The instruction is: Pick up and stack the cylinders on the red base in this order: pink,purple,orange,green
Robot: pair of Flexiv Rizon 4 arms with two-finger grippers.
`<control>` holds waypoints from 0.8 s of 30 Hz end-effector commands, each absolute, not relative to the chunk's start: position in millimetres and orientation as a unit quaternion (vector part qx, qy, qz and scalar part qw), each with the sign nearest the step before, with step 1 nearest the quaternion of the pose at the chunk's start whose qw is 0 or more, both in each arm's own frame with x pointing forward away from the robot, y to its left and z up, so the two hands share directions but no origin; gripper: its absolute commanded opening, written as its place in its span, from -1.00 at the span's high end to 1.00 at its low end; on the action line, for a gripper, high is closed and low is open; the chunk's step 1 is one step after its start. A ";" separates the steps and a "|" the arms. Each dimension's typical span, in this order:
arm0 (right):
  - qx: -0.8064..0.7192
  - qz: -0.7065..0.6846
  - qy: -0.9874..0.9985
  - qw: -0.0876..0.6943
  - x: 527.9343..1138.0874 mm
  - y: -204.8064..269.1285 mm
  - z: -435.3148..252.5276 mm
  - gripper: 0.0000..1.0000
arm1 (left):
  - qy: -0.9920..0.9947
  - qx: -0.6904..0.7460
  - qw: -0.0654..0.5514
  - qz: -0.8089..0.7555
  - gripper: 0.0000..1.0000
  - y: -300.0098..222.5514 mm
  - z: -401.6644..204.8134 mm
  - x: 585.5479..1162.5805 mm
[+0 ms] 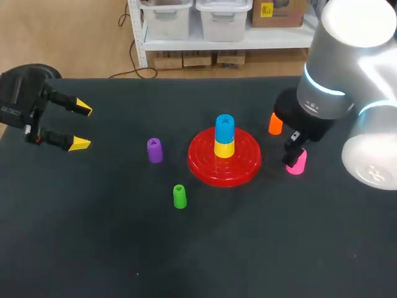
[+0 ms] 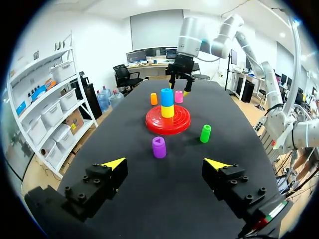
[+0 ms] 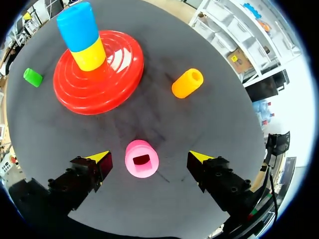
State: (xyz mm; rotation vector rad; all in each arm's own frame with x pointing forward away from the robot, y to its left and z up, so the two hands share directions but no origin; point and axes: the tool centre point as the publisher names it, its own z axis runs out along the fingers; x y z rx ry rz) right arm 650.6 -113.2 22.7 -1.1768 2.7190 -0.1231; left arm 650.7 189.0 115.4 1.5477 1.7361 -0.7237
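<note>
The red base [image 1: 245, 169] [image 2: 179, 122] [image 3: 119, 69] sits mid-table with a yellow cylinder [image 1: 224, 148] and a blue one [image 1: 224, 127] stacked on its peg. The pink cylinder [image 1: 298, 162] [image 3: 142, 158] stands right of the base, directly below my open right gripper [image 1: 293, 149] [image 3: 149, 158], between its fingers without touching them. The orange cylinder [image 1: 275, 123] [image 3: 187, 83] stands behind it. Left of the base are the purple cylinder [image 1: 154, 150] [image 2: 159, 147] and the green cylinder [image 1: 179, 196] [image 2: 205, 133] [image 3: 33, 76]. My left gripper [image 1: 79, 127] [image 2: 167, 163] hovers open at the far left.
The black table [image 1: 198, 254] has free room across its front and left. Nothing else stands on it besides the task objects.
</note>
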 end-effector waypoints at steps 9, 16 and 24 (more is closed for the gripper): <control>-0.390 -0.029 0.918 0.063 652.2 -111.1 12.5 -1.00 | 0.668 0.597 0.347 -0.279 -1.00 189.6 114.4 650.5; -0.383 -0.018 0.922 0.058 651.1 -106.9 12.1 -1.00 | 0.668 0.597 0.347 -0.279 -1.00 189.6 114.4 650.5; -0.381 -0.013 0.923 0.048 646.7 -105.5 11.6 -1.00 | 0.668 0.597 0.347 -0.279 -1.00 189.6 114.4 650.5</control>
